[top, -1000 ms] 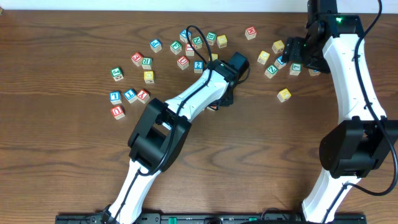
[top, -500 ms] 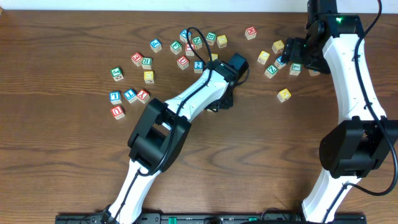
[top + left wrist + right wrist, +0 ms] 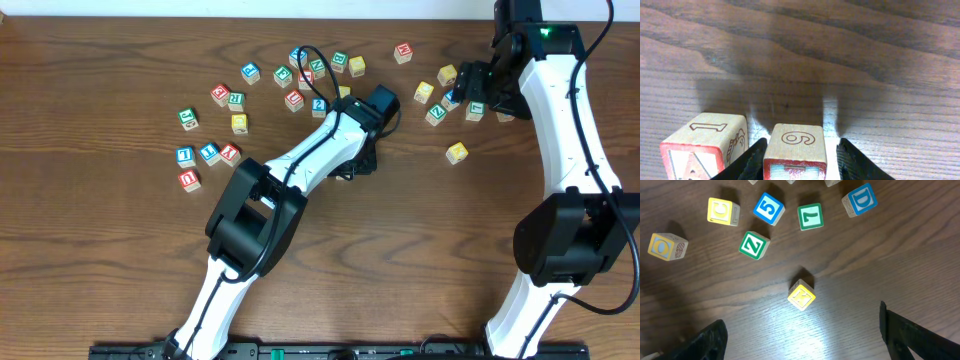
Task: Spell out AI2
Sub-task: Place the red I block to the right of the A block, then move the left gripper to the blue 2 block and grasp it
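Note:
In the left wrist view a wooden block with a 6 or 9 on top (image 3: 796, 142) stands on the table between my left gripper's fingers (image 3: 800, 162). The left finger lies against it and a gap shows at the right finger, so the gripper is open. A block with a red A face and a 1 on top (image 3: 710, 140) stands just to its left. In the overhead view my left gripper (image 3: 352, 160) hides both blocks. My right gripper (image 3: 800, 335) is wide open and empty, high above a yellow K block (image 3: 801, 295).
Loose letter and number blocks lie at the back middle (image 3: 300, 75), at the left (image 3: 208, 153) and at the back right, among them a green Z (image 3: 754, 245), a green 7 (image 3: 810, 216), a blue 5 (image 3: 768, 208) and a blue D (image 3: 859, 200).
A red block edge that showed under my left gripper a second ago is now mostly covered. The right arm has not moved.

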Robot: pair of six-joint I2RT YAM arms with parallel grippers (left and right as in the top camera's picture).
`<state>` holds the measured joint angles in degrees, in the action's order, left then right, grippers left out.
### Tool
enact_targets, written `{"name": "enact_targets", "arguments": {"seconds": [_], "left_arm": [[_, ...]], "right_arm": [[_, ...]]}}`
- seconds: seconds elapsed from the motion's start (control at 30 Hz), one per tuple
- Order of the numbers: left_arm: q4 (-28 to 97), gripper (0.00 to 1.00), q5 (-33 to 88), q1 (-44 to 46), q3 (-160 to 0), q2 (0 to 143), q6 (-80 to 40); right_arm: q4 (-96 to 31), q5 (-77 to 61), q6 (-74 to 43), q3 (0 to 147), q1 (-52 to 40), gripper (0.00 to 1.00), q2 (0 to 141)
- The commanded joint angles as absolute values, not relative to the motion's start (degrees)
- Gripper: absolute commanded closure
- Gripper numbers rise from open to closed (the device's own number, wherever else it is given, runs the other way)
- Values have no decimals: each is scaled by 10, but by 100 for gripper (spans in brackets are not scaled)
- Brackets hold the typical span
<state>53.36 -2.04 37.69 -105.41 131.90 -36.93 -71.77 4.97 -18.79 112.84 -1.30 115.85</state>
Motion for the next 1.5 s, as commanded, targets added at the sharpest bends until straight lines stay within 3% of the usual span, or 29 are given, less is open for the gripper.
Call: {"name": "enact_targets", "arguments": {"seconds": [0.0, 0.53, 0.8, 1.07, 1.47], "left_arm": [[534, 56, -29, 361, -1083, 1291, -329], [541, 55, -41, 249, -1117, 1148, -227], [530, 55, -38, 195, -1115, 1157, -223], [513, 55, -22, 192, -1114, 1169, -223], [435, 55, -10, 219, -1108, 1254, -206]], "right_arm": [[-718, 57, -181, 1136, -12, 6, 1152], [-699, 50, -177, 1136, -32, 1, 1152], [-666, 31, -167, 1136, -84, 1, 1152], [-623, 29, -189, 1136, -124, 1, 1152], [-646, 29, -197, 1134, -97, 1, 1152]]}}
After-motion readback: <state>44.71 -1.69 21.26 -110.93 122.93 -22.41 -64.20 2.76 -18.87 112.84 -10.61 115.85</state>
